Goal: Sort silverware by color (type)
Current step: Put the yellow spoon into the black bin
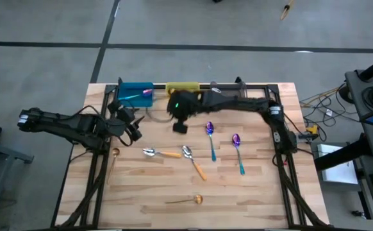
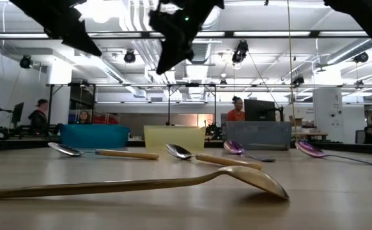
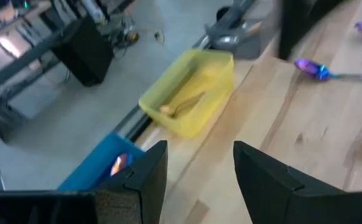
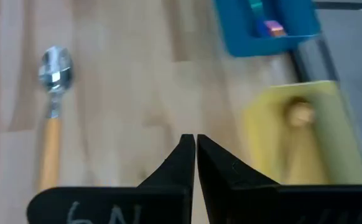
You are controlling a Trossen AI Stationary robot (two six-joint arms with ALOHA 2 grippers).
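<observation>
Gold spoon [image 2: 173,182] nearest: thin, stiff, slippery, light; pinch mid-handle. Right hand [image 4: 195,158] clenched empty, left hand [image 3: 199,171] released.

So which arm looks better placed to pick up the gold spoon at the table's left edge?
Probably left. The left gripper hovers open well above and beside that gold spoon. The right gripper is shut and empty near the yellow bin, farther away.

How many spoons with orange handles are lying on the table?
2. Both lie side by side near the table's middle: one orange-handled spoon on the left, the other orange-handled spoon just right of it. Another shows in the grey bin, though that is partly hidden.
</observation>
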